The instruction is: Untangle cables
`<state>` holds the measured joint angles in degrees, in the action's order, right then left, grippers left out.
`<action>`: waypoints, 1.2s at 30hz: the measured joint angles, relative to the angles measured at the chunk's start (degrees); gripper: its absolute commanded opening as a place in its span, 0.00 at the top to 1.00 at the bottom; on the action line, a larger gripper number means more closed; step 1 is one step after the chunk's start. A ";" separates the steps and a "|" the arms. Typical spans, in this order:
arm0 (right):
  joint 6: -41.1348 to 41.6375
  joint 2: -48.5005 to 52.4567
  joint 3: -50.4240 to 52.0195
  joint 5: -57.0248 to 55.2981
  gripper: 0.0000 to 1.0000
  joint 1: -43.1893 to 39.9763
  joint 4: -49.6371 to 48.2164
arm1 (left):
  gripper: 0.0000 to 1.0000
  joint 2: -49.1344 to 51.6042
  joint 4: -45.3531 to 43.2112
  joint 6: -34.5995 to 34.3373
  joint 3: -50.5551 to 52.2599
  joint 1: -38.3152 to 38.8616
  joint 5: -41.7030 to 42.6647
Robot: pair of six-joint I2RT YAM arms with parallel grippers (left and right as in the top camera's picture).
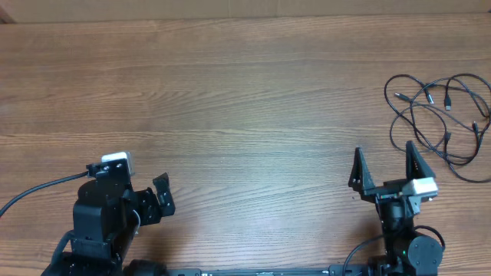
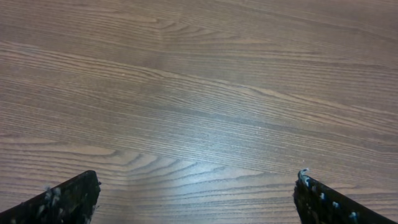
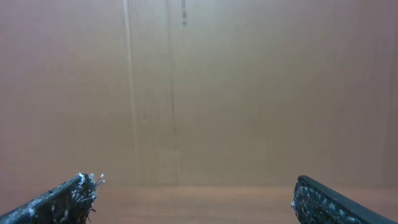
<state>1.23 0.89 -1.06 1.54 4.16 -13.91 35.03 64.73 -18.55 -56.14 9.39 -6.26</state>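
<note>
The cables [image 1: 441,123] are thin black cords in tangled loose loops at the far right of the wooden table, with small plug ends, one silvery. My right gripper [image 1: 386,157] is open and empty at the front right, just left of the lowest loops and not touching them. My left gripper [image 1: 163,198] is open and empty at the front left, far from the cables. In the left wrist view its fingers [image 2: 198,196] frame bare wood. In the right wrist view the fingers [image 3: 194,196] frame a blurred brown surface. No cable shows in either wrist view.
A thicker black wire [image 1: 38,192] runs from the left arm off the left edge. The table's far edge [image 1: 245,18] runs along the top, and the cables reach almost to the right edge.
</note>
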 measured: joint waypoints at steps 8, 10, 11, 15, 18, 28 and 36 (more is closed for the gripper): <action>-1.11 -0.26 0.00 -0.13 0.00 0.00 13.51 | 0.00 0.00 0.00 -0.20 0.02 0.00 0.00; -1.20 -0.26 0.00 0.48 0.00 0.00 17.57 | 0.00 0.00 -0.02 -0.37 0.02 0.00 0.00; -1.22 -0.24 0.00 0.70 0.00 0.00 18.43 | 0.01 0.00 0.02 -0.42 0.02 0.00 0.00; -1.22 -0.26 0.00 1.44 0.00 0.00 18.64 | 0.00 0.00 0.02 -0.57 0.02 0.00 0.00; -1.22 -0.24 0.00 1.60 0.00 0.00 18.64 | 0.00 0.00 0.02 -0.59 0.02 0.00 -0.02; -1.22 -0.26 0.00 1.66 0.00 0.00 18.67 | 0.00 0.00 0.02 -0.59 0.02 0.00 -0.02; -1.22 -0.26 0.00 1.64 0.00 0.02 18.64 | 0.01 0.00 0.02 -0.59 0.02 0.00 -0.02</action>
<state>0.01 0.62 -1.06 3.18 4.19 4.73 35.03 64.75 -19.14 -56.12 9.39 -6.28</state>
